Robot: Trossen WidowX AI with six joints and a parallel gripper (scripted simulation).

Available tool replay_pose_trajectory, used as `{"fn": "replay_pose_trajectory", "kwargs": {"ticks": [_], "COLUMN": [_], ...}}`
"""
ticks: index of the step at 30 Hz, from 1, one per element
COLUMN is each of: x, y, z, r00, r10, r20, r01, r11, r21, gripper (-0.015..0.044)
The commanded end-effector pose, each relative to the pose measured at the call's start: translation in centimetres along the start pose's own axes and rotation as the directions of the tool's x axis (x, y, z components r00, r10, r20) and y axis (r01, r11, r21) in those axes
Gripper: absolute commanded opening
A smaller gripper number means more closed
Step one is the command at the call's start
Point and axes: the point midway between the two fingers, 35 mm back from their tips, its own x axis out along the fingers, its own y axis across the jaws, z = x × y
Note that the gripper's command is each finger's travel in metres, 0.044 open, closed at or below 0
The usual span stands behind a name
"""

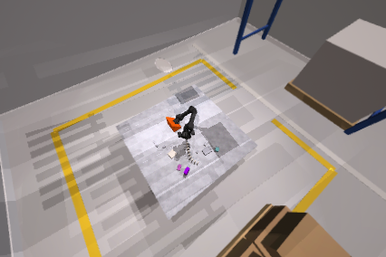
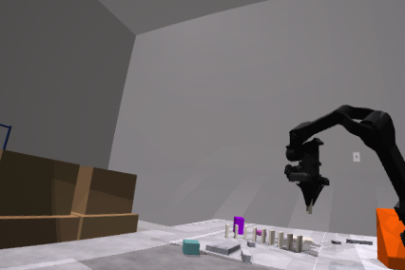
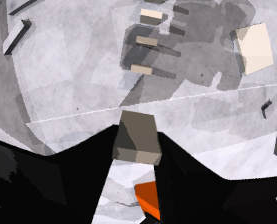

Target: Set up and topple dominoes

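Note:
My gripper [image 2: 310,206] [image 3: 137,133] is shut on a beige-grey domino. It holds this domino [image 2: 309,210] [image 3: 139,131] clear above the surface, beyond the arm-side end of the row. The row of several pale standing dominoes is slightly curved. Its arm-side end domino [image 2: 298,243] [image 3: 141,69] stands upright, apart from the held one, and another domino [image 3: 146,41] stands behind it. At the far end, a domino [image 2: 226,231] stands near the purple block. In the top view the fingers and the held domino are too small to make out.
A purple block [image 1: 187,170] [image 2: 239,225] and a pink one [image 1: 178,167] lie near the row's far end. A cream block [image 1: 171,154] [image 3: 255,49] lies to one side. A flat grey block [image 2: 222,247] and a teal block [image 1: 217,148] [image 2: 191,246] lie opposite. An orange object [image 1: 173,124] [image 2: 388,238] is near the arm base.

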Motion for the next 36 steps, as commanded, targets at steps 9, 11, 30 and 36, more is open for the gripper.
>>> {"fn": "replay_pose_trajectory", "kwargs": {"ticks": [9,11,30,36], "x": [5.9,6.8,12.0,12.0], "y": [0.1,0.2,0.3,0.3], "z": [0.3,0.3,-0.7,-0.7], "r00": [1.0,1.0,1.0,1.0], "r10": [0.003,0.004,0.012,0.012], "r20": [-0.009,-0.009,-0.015,-0.015], "r01": [-0.003,-0.003,-0.012,-0.012], "r11": [1.0,1.0,1.0,1.0], "r21": [0.003,0.003,0.001,0.001], "gripper": [0.0107,0.0107,0.0107,0.0107]}}
